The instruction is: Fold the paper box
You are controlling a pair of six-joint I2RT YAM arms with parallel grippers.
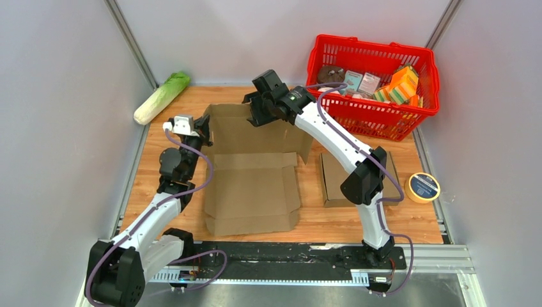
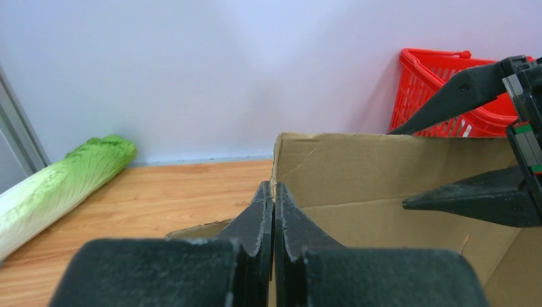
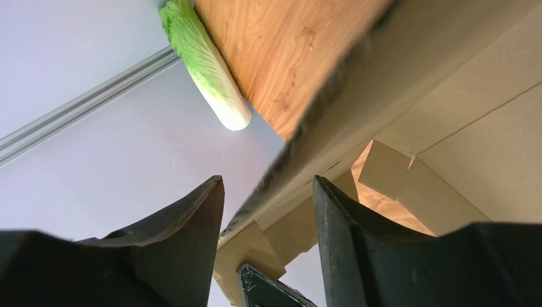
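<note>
Between right jaws, box wall

White arms, black joints, purple cables; the hand fingers seem matte black and grainy.

Left end effector pinched — right end effector spread.

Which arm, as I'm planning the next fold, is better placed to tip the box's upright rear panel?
Right, probably: the right gripper has its jaws open astride the top edge of the paper box, needing only to close. The left gripper is shut on its side edge.
</note>
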